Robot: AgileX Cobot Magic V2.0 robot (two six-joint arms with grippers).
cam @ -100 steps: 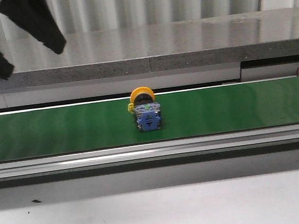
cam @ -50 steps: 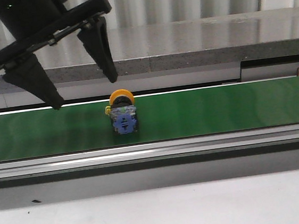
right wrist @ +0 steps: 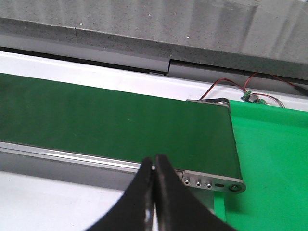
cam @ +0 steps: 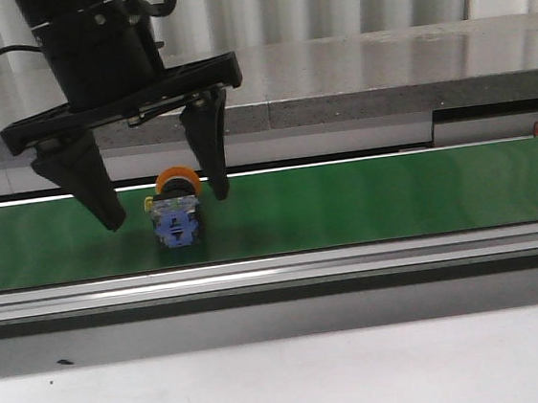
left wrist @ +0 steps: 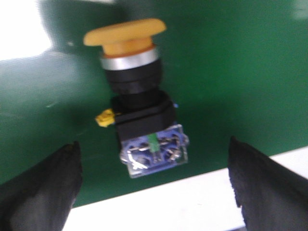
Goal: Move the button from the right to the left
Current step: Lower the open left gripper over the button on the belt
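The button (cam: 176,217) lies on its side on the green conveyor belt (cam: 394,198), blue-grey block toward me, yellow cap toward the back. My left gripper (cam: 166,212) is open and straddles it, one finger (cam: 89,187) on each side, not touching. In the left wrist view the button (left wrist: 139,110) lies between the wide-apart fingers (left wrist: 41,192), with the gripper (left wrist: 154,185) just short of the block. My right gripper (right wrist: 154,185) is shut and empty above the belt's near rail; it is out of the front view.
The belt (right wrist: 110,120) ends at a metal end plate (right wrist: 211,183) in the right wrist view, with a bright green mat (right wrist: 269,159) and red-black wires (right wrist: 231,86) beyond. A grey stone ledge (cam: 381,74) runs behind the belt. A white table surface (cam: 288,382) lies in front.
The button has ridden left along the belt. My left gripper has come down from the upper left and now straddles it, still open.
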